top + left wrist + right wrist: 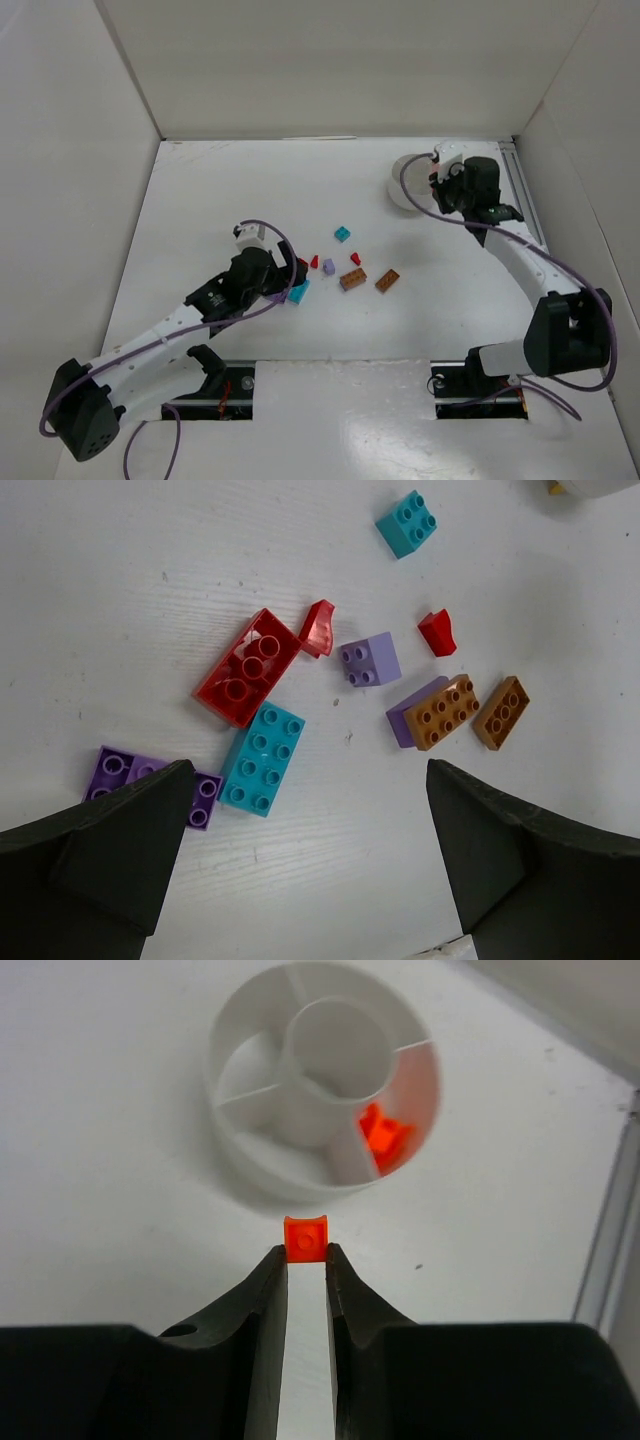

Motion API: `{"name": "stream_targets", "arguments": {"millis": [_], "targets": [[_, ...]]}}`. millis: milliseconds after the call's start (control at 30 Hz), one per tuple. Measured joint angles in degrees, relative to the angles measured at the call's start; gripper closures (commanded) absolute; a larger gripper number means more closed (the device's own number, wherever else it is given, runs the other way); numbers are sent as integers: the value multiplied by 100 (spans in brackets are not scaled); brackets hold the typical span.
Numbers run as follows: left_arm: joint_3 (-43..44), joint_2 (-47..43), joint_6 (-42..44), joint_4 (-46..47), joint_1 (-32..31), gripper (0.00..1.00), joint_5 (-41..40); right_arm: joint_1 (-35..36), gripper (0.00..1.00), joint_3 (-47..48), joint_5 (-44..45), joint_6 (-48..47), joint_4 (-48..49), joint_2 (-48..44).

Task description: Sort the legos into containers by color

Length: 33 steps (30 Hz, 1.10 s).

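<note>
1. Legos (340,268): mostly loose on the white table (200,220), bunched near its middle, right under the left gripper (307,775).
2. Left gripper: spread as wide as it goes, nothing between the fingers, hanging above the bunch and touching none of it.
3. Nearest its tips in the left wrist view: long teal brick (261,758), studs up. Red brick (248,667) aslant just beyond it, corners close together. Purple brick (125,772) beside the teal one, partly hidden behind the left finger (100,850).
4. Further out: curved red piece (318,628) at the red brick's far end, then lilac square brick (370,660), then a second small red piece (437,632). Small teal square brick (407,523) off on its own at the far side.
5. To the right: brown brick (442,711) stacked on a purple piece, second brown brick (501,712) just beside it, not touching.
6. Right gripper (305,1260): narrowed to a slim gap, pinching a tiny orange piece (305,1237) at the very fingertips.
7. White tub (230,1090): far right of the table, well apart from the bunch. Seen from the top, the right gripper lies across its right side.
8. Inside the tub: wedge compartments around a central ring. Another orange piece (385,1132) in the lower-right wedge as seen from the right wrist. Somewhat blurred in that view.
</note>
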Motion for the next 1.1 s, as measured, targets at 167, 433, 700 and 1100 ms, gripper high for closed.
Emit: {"name": "stream_targets", "arguments": {"millis": [167,433,700,1100], "targets": [[352,629,240,223,0,0,13,-518,89,1132,59,-70,9,813],[975,1545,723,533,70,0,66,-713,89,2439,7,-214,-28,2350],[1311,2347,1134,874,404,0,566,-713,76,2691,-63,-254,-190,2944],[1554,2951,1803,1213,468,0,1073,-719,32,2686,-155,-273,-275,2778]]}}
